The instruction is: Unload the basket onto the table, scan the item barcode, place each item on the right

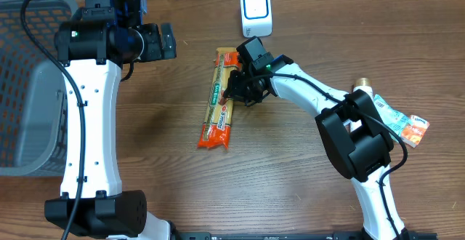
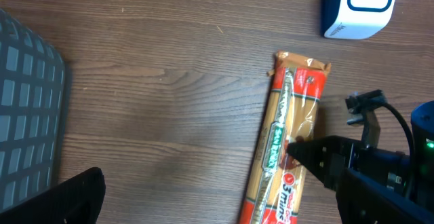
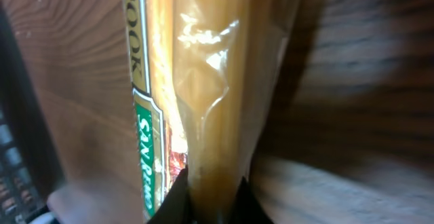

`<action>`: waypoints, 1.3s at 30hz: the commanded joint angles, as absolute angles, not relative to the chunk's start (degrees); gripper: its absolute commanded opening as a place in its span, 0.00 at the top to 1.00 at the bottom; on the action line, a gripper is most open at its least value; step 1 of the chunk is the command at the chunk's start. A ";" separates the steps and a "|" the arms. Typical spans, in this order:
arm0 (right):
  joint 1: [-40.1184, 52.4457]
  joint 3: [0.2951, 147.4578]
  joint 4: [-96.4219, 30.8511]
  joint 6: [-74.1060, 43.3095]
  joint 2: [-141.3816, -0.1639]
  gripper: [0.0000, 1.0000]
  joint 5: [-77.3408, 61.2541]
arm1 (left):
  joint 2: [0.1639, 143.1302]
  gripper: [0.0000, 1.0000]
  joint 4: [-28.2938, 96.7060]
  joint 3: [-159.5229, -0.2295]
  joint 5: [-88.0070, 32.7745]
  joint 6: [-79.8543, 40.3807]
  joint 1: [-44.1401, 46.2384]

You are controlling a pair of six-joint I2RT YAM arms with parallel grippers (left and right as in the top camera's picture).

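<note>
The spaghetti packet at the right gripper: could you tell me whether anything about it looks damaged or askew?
Nothing is torn or spilled. The spaghetti packet lies slightly slanted on the table, and its clear film is creased where the right gripper pinches its edge.

Right wrist view: on the pasta packet (image 3: 203, 81) I read "COOK" in dark capitals running lengthwise on a gold strip (image 3: 133, 61), toward ten o'clock in the frame. Toward seven o'clock, a green label (image 3: 146, 156) carries white script beginning "San Re". Left wrist view: the packet's red end (image 2: 281, 200), at its six o'clock, shows "3mins". Overhead, print on the small packets (image 1: 405, 124) at three o'clock is illegible to me.
</note>
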State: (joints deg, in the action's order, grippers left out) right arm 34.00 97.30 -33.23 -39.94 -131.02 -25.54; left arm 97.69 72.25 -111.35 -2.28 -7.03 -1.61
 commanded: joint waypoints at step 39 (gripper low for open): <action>33.82 100.84 -78.48 -21.56 -121.64 0.96 28.34 | 97.86 0.00 72.16 -111.59 -1.91 -6.20 -1.48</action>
